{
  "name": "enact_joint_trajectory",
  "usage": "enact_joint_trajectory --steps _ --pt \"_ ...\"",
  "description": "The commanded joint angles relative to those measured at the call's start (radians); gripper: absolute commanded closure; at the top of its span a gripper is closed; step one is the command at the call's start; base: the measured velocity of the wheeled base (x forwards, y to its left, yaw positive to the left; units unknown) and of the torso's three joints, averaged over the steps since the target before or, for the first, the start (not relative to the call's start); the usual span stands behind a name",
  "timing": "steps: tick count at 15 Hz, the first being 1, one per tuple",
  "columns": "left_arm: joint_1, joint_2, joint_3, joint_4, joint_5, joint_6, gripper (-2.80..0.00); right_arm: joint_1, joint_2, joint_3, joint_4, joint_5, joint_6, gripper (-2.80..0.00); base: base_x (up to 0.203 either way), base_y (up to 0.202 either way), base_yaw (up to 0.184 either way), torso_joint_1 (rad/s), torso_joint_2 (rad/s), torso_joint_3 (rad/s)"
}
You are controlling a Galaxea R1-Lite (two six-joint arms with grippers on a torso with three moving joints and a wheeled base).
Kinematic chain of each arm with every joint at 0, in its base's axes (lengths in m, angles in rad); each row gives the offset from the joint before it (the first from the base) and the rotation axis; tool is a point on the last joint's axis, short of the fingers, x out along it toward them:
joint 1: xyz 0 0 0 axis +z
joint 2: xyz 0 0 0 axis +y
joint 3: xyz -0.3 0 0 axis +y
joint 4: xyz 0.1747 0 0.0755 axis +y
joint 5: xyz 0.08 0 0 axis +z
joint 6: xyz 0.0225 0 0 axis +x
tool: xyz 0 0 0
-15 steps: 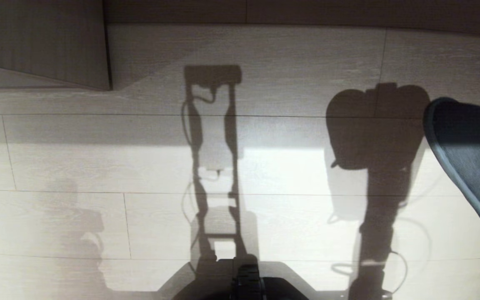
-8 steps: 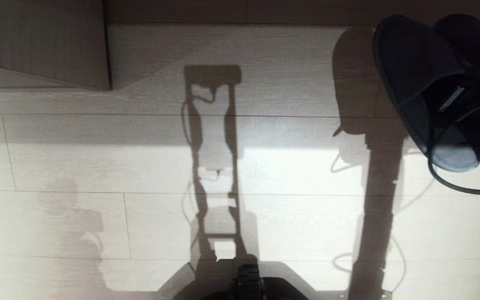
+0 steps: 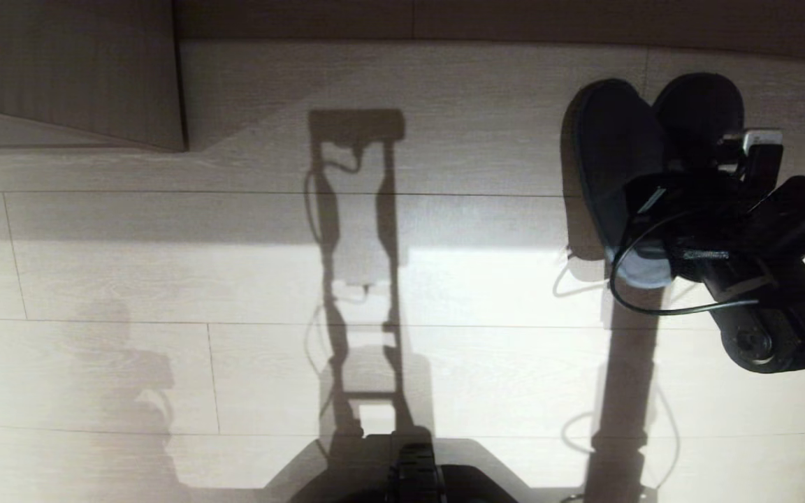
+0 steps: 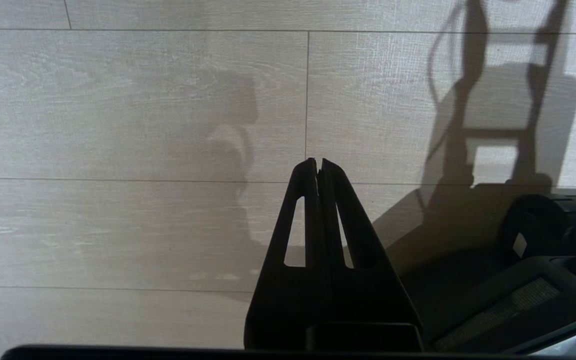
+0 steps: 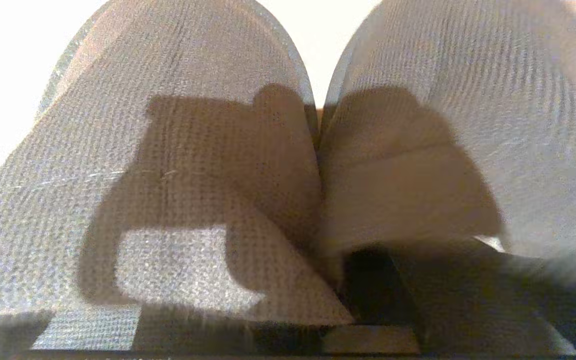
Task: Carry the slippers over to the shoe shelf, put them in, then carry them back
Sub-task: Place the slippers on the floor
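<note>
Right gripper (image 3: pixel 675 209), at about three o'clock of the head view's centre, is clamped tight on the slippers (image 3: pixel 619 161), pinching the pair together where their inner edges meet; the right wrist view shows both textured faces of the slippers (image 5: pixel 178 165) fanning apart from that pinch. The pair hangs ahead of the gripper toward eleven o'clock, with the long axis running from six to twelve o'clock and the rounded ends pointing toward twelve, away from the robot's base. They appear to be off the floor (image 3: pixel 165 279), since their shadow lies just beside them, though how far off cannot be told. A pale wood-grain panel (image 3: pixel 67 70) sits at ten o'clock, well apart from the load; whether it belongs to the shoe shelf is not certain, and no cubby opening is in view. My judgement is that the carry rests wholly on this arm, with the pair now being lowered to the floor for release. Left gripper (image 4: pixel 318 167) hangs over bare floor beside the base with its fingers pressed together, holding nothing, and lies farther from the pair.
</note>
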Motion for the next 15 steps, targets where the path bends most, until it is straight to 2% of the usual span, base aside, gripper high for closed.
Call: enact_joint_trajectory --steps 1,3,4,10,15 --pt "0.002 0.000 0.000 0.000 0.000 -0.001 0.00 0.000 0.064 -0.005 -0.006 0.000 -0.002 0.00 0.000 0.000 0.000 0.000 0.00 0.000" --pt "0.002 0.000 0.000 0.000 0.000 -0.001 0.00 0.000 0.099 -0.004 -0.006 -0.007 -0.003 0.00 0.000 0.000 0.000 0.000 0.00 0.000" --pt "0.000 0.000 0.000 0.000 0.000 -0.001 0.00 0.001 0.105 -0.001 -0.006 -0.007 -0.003 -2.80 0.000 0.000 0.000 0.000 0.00 0.000" --pt "0.000 -0.002 0.000 0.000 0.000 -0.002 0.00 0.002 0.070 0.011 -0.002 -0.016 -0.012 -2.80 0.000 0.000 0.000 0.000 0.00 0.000" --pt "0.000 -0.002 0.000 0.000 0.000 -0.002 0.00 0.011 -0.027 0.097 0.000 -0.010 -0.019 -2.80 0.000 0.000 0.000 0.000 0.00 0.000"
